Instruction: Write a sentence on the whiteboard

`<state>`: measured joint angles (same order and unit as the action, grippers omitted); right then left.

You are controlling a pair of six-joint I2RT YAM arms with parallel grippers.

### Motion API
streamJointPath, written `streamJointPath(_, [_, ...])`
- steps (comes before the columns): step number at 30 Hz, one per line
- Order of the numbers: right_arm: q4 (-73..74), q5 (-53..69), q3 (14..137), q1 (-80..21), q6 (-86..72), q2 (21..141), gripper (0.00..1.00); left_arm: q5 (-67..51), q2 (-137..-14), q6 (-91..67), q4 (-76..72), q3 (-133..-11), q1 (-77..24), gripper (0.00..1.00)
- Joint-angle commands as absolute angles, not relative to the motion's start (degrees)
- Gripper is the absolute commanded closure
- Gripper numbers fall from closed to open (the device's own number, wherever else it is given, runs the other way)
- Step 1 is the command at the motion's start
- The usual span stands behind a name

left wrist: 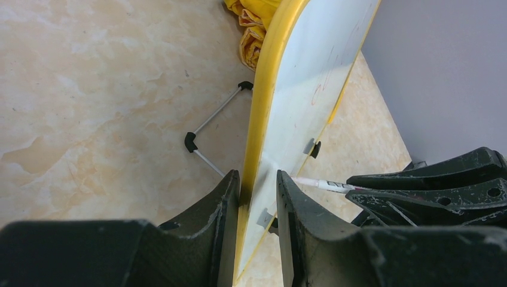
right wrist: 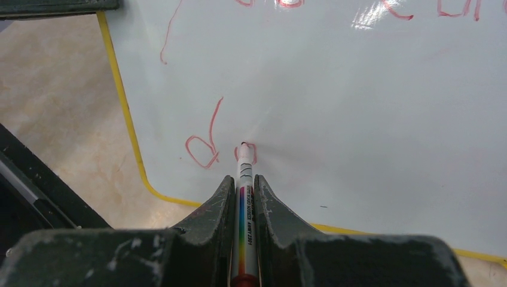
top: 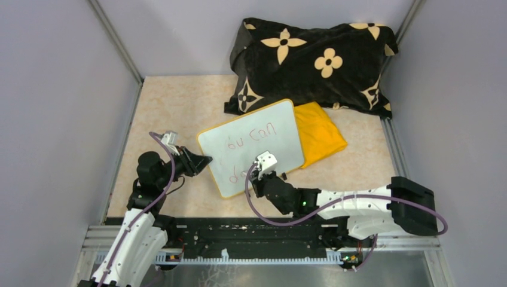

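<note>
The whiteboard lies tilted on the table, white with a yellow rim. Red letters form a top line, and a second line starts with "d" and a small "o". My left gripper is part open around the whiteboard's left edge, one finger on each side. My right gripper is shut on a white marker with a rainbow stripe. The marker's tip touches the board at the "o". The marker also shows in the left wrist view.
A folded yellow cloth lies under the board's right side. A black pillow with tan flowers lies at the back. A wire stand with black ends props the board from behind. Grey walls close in both sides.
</note>
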<state>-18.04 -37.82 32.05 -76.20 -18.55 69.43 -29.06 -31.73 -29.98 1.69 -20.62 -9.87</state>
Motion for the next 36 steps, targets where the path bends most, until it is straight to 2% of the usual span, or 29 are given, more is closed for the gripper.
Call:
streamJointPath(1, [-20.5, -36.3, 35.0, -75.5, -18.7, 71.0, 1.0, -30.6, -31.0, -30.0, 0.4, -20.2, -9.9, 0.65])
streamJointPath(14, [-18.6, -35.7, 32.9, -75.5, -21.3, 70.1, 1.0, -30.5, -31.0, -30.0, -1.1, -20.1, -9.9, 0.65])
streamJointPath(27, [-16.4, -41.2, 29.6, -75.1, -19.2, 53.4, 1.0, -30.2, -30.9, -29.8, -0.8, -20.3, -9.9, 0.65])
streamJointPath(36, [-14.2, -38.6, 30.8, -64.3, -16.4, 49.4, 1.0, -30.4, -31.2, -29.8, -0.8, -20.3, -9.9, 0.65])
